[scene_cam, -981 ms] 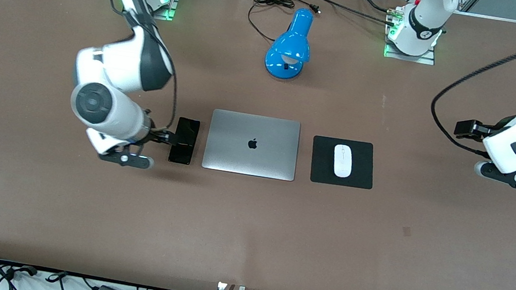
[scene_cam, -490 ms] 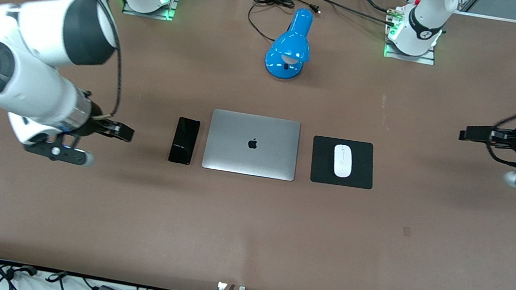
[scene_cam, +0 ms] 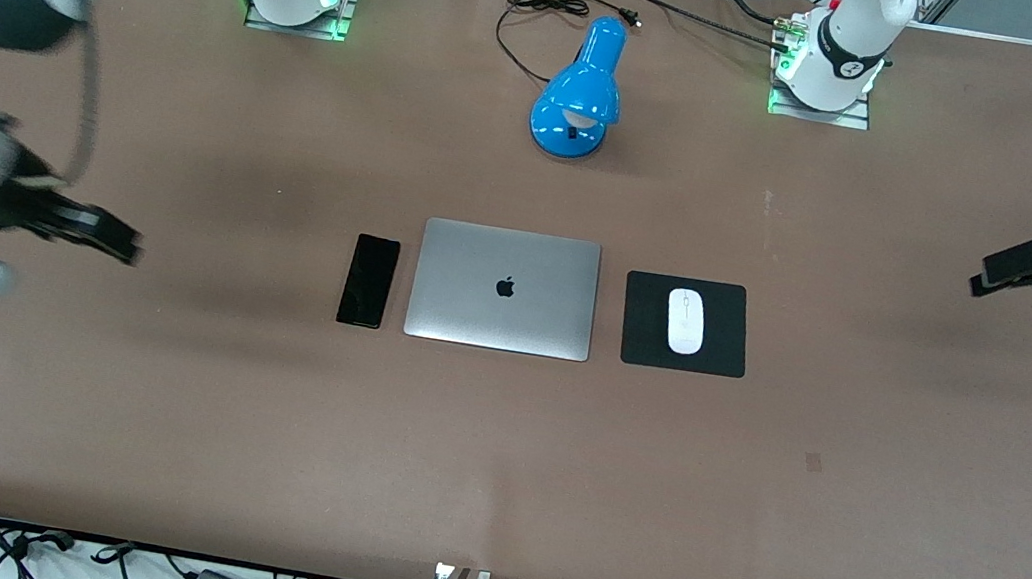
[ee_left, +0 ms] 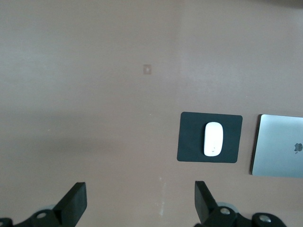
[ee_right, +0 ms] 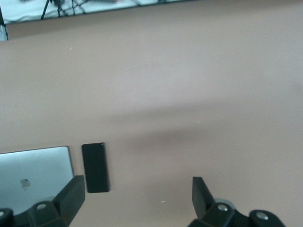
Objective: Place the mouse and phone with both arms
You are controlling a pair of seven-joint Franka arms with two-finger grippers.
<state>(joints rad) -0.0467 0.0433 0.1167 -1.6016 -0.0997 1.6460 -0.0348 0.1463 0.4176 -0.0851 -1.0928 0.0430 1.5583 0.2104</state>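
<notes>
1. We see the small white oval mouse (scene_cam: 685,320) resting on the black square pad (scene_cam: 640,342), toward the left arm's end of the table, just beside the closed silver laptop (scene_cam: 504,289).
2. The slim black slab phone (scene_cam: 368,280) lies flat on the brown table (scene_cam: 491,468), just beside the laptop on the right arm's end, apart from it.
3. Left gripper (ee_left: 140,204) hangs over bare table at its own end, well apart from the mouse; fingers spread wide, holding nothing.
4. Right gripper (ee_right: 138,195) hangs over bare table at its end, well apart from the phone; fingers also spread wide, empty.
5. We judge both placements done, little left to fail.
6. Risk: any low sweep over the centre could nudge the phone, which looks thin and likely to slide.
7. Risk: the mouse looks light and smooth; a brush would probably skate it off the pad.
8. Risk: dangling arm cables might snag the blue desk lamp (scene_cam: 580,92) or its black cord (scene_cam: 533,9) near the bases.
</notes>
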